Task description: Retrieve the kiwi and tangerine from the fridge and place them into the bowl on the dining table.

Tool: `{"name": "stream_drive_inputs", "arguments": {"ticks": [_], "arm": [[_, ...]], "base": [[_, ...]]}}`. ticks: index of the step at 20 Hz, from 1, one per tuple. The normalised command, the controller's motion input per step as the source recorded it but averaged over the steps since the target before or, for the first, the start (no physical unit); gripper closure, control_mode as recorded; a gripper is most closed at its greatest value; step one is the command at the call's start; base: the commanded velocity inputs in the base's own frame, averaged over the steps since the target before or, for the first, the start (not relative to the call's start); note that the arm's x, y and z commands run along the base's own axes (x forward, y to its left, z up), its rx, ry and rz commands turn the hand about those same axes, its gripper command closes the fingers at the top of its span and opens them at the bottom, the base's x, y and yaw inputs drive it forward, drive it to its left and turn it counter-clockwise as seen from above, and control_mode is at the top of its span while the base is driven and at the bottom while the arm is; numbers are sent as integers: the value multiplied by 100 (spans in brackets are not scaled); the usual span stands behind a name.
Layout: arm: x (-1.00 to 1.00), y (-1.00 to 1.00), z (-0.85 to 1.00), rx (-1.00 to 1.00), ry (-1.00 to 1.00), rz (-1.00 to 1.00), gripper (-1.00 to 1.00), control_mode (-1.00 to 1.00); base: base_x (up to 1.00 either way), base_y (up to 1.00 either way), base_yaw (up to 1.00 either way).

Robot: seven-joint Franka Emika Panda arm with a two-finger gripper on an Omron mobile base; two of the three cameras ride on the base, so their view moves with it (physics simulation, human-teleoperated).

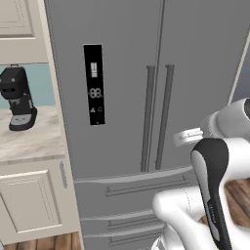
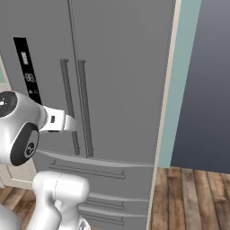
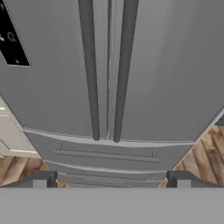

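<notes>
The grey fridge (image 1: 122, 73) stands straight ahead with both upper doors closed. Its two long bar handles (image 3: 89, 70) run side by side at the middle seam, and the black display panel (image 1: 93, 84) sits on the left door. In the hand view my gripper (image 3: 111, 180) faces the doors a short way back from the handles, level with their lower ends. Its fingertips (image 3: 43, 179) are spread wide with nothing between them, so it is open. The kiwi and the tangerine are hidden behind the closed doors. The bowl and the dining table are out of view.
Left of the fridge, a black coffee machine (image 1: 18, 100) stands on a stone counter above cream cabinets (image 1: 29, 202). Drawer fronts with horizontal handles (image 3: 107, 154) lie below the doors. Wooden floor (image 2: 193, 202) opens to the right, beside a dark wall (image 2: 206, 81).
</notes>
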Motion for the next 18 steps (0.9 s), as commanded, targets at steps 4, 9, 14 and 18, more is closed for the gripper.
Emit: {"name": "stream_drive_inputs", "arguments": {"ticks": [4, 9, 14, 18], "arm": [[0, 0, 0, 0, 0, 0, -100, 100], [0, 0, 0, 0, 0, 0, -100, 100], [0, 0, 0, 0, 0, 0, -100, 100], [0, 0, 0, 0, 0, 0, -100, 100]], "base": [[-58, -3, -2], [-49, 0, 0], [-40, 0, 0], [-27, 0, 0]]}}
